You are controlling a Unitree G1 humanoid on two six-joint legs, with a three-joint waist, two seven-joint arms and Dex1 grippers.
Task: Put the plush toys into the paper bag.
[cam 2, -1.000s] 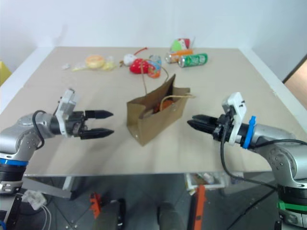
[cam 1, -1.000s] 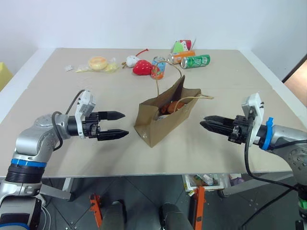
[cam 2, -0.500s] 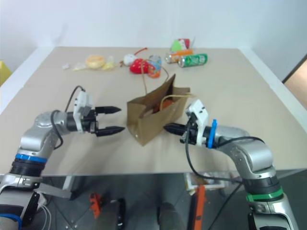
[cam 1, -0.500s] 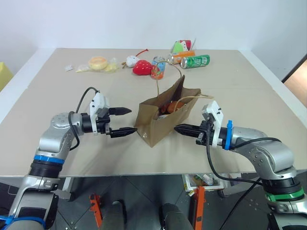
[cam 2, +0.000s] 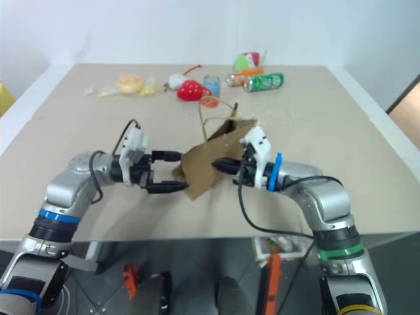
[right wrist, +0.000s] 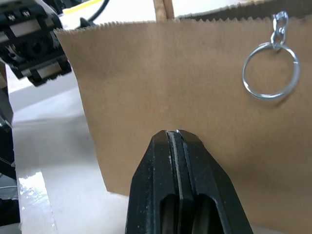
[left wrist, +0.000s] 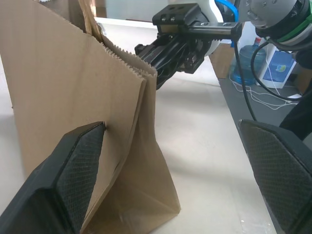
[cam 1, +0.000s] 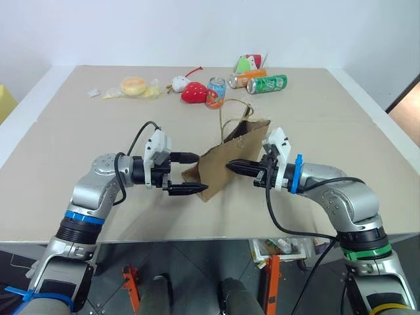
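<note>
Standing near the middle of the beige table [cam 1: 79, 138], the one plain brown kraft paper bag [cam 1: 226, 161] has its two thin twisted-paper loop handles rising above its serrated rim, and both arms meet at it. The left gripper [cam 1: 191, 173] has its two black fingers spread wide about the bag's near corner; in the left wrist view one textured finger [left wrist: 73, 170] lies against the paper wall while the other stands off to the side, apart from it. The right gripper [cam 1: 234, 167] has its two fingers pressed together into a single narrow tip, holding nothing, with that tip at the bag's side wall, just beside the paper; whether it touches cannot be told. A silver key ring [right wrist: 270, 73] on a short chain hangs over the bag's rim. The plush toys cannot be made out inside the bag from these views.

Along the far edge of the table lie one red strawberry-shaped toy [cam 1: 195, 92], one small white toy [cam 1: 178, 83], three cans: one blue [cam 1: 216, 86], one orange [cam 1: 246, 79], one green [cam 1: 267, 84], and one yellow-orange round item in clear wrapping [cam 1: 134, 86].
</note>
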